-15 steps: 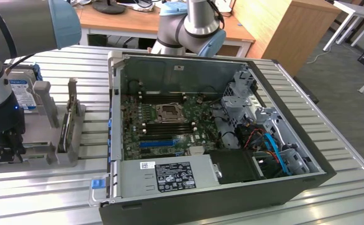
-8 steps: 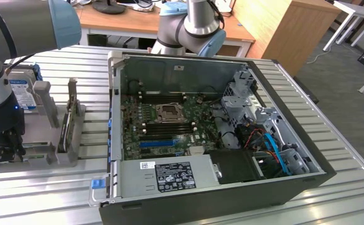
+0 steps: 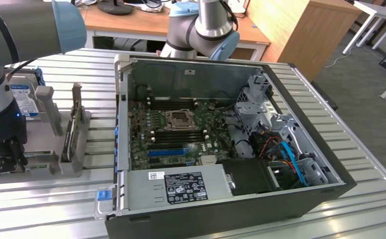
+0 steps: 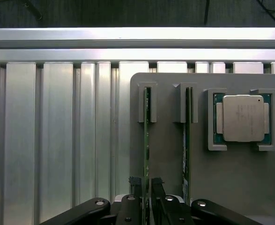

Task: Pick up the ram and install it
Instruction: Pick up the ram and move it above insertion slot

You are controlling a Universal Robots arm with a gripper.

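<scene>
The ram (image 4: 146,136) stands on edge in a slot of the grey holder (image 4: 231,173), seen as a thin green strip. My gripper (image 4: 146,183) straddles its near end, one finger on each side, pressed close against the board. A second green stick (image 4: 187,140) stands in the neighbouring slot, untouched. In the exterior view my gripper (image 3: 4,159) hangs low over the holder (image 3: 47,167) at the exterior view's left, beside the open computer case (image 3: 200,64).
A square silver processor chip (image 4: 242,118) lies in its own bay of the holder. Inside the case, the motherboard (image 3: 146,144) shows a processor socket (image 3: 179,119), dark memory slots and a blue slot (image 3: 166,152). The power supply (image 3: 179,186) sits nearer the front. Ribbed aluminium table (image 4: 57,140).
</scene>
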